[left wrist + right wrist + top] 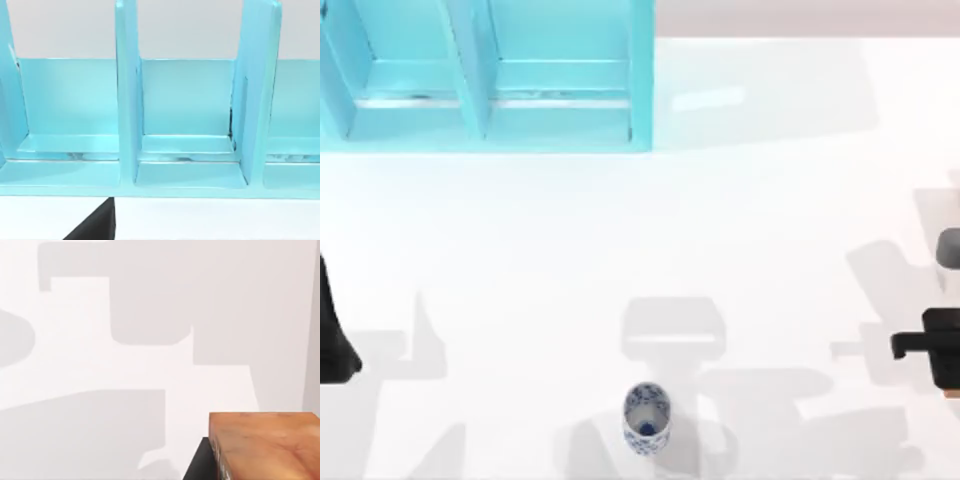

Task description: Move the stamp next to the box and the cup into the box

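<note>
Gripping, apparently, the glossy orange-brown stamp block between right gripper jaws at table's right edge; patterned white-and-blue cup standing well apart from open turquoise box; left gripper parked, state unclear; both placements remaining.

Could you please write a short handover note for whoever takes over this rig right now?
Left hand: at the table's left edge, idle.
Right hand: at the right edge; the right wrist view shows the stamp close up against it, though whether it is gripped is unclear.
Cup: upright on the table, front centre, not in the box.
Box: back left, compartments hold nothing.
Done: nothing delivered.
Left: stamp beside the box, cup into it.
</note>
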Available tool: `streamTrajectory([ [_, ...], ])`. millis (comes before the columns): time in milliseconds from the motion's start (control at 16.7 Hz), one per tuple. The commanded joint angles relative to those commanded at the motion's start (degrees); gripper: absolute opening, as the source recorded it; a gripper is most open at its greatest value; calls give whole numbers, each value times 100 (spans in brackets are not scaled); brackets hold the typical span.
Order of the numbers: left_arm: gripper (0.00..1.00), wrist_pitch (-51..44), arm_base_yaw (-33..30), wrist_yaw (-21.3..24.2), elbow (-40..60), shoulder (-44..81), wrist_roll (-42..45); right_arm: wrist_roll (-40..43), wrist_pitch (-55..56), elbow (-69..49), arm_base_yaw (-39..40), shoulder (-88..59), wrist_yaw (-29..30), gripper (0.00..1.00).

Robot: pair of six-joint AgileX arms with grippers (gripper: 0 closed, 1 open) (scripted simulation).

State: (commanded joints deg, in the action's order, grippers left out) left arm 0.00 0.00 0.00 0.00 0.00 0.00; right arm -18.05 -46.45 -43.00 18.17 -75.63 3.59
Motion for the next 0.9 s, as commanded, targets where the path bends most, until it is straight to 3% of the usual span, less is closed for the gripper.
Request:
streamTrajectory([
  [780, 100, 0, 0, 0, 0, 0, 0, 0, 0, 0, 0, 0, 0, 98],
  [900, 100, 0, 0, 0, 0, 0, 0, 0, 0, 0, 0, 0, 0, 100],
])
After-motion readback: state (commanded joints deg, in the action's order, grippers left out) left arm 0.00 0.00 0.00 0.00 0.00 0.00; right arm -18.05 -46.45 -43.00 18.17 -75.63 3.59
